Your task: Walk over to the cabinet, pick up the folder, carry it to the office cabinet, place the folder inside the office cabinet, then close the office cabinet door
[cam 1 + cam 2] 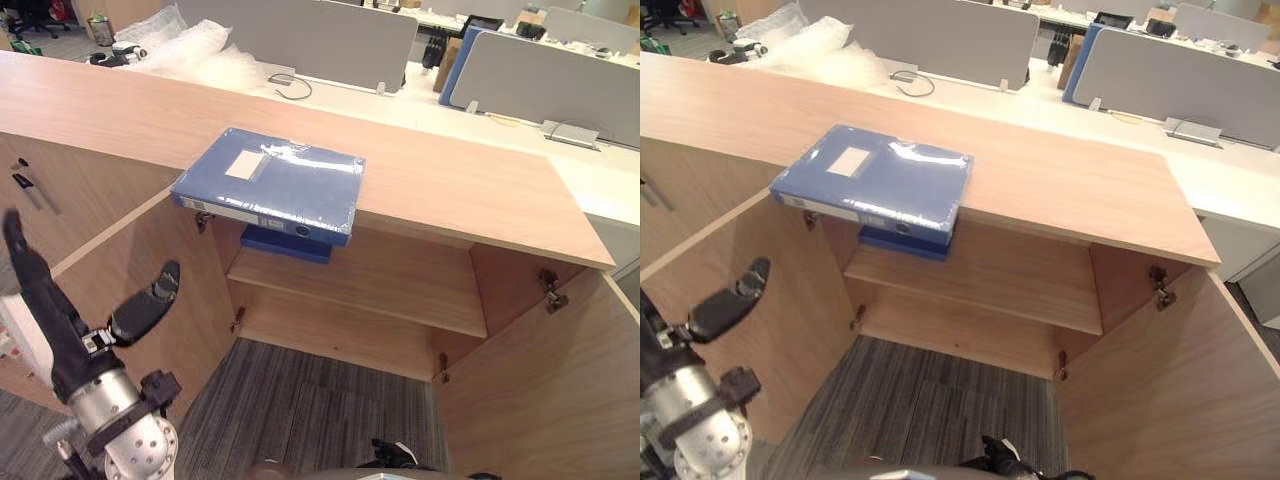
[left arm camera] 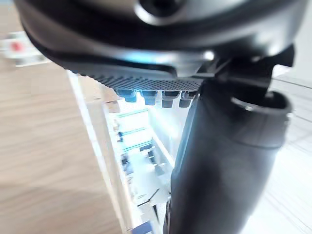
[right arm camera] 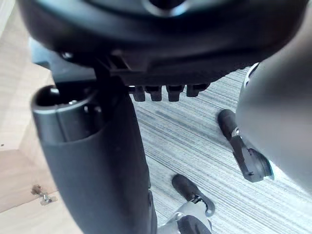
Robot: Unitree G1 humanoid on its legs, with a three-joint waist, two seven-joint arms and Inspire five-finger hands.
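1. Hanging low beside the open left door (image 1: 150, 260), the left hand (image 1: 62, 345) has its fingers straight and its thumb spread wide, and it holds nothing. I judge it is poised for a reach up to the folder.
2. The left door stands swung out toward the robot, which leaves the inside of the cabinet free to reach.
3. The blue folder (image 1: 270, 185) lies flat on the cabinet top (image 1: 460, 185), and neither hand touches it. Its near edge juts out past the top's front edge, over the opening, and that overhang should let fingers slip beneath it for a lift.
4. Just under it, a second blue folder (image 1: 288, 243) lies at the left end of the shelf (image 1: 400, 285). The rest of the shelf is bare wood, likely room enough for the placing.
5. The right door (image 1: 560, 380) also stands open, so closing comes last.
6. The right hand (image 3: 161, 44), seen in its wrist view, hangs above the grey carpet (image 3: 195, 141). Its fingers look straight and carry nothing.
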